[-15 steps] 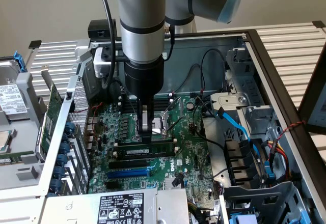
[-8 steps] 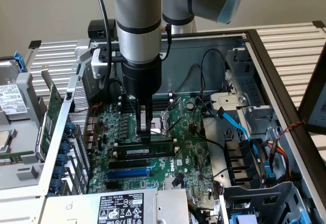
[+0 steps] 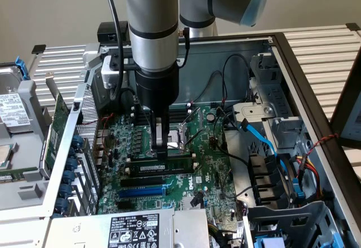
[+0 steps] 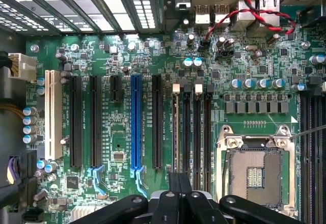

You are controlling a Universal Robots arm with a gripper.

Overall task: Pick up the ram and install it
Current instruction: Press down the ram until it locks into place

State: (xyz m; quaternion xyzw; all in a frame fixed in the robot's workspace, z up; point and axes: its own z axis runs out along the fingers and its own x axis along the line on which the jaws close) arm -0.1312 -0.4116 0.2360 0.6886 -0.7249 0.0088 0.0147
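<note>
Open PC case on the table, motherboard [image 3: 186,163] exposed. The arm stands over the middle of the board, pincer [image 3: 162,149] pointing straight down with its fingers drawn fully together, tips at the bank of memory slots just beside the empty CPU socket [image 3: 181,135]. The ram [image 3: 164,169] sits directly under the fingertips: a long dark stick with a pale label, lying in one of those slots, its long axis running across the exterior view from left to right, parallel to the black slots and the blue slot [image 3: 142,191] nearer the camera. The closed tips meet its upper edge near the middle of the stick; whether they grip it or press on it I cannot tell. In the wrist view the closed fingers [image 4: 179,183] line up over the memory slots [image 4: 191,127] beside the socket.
</note>
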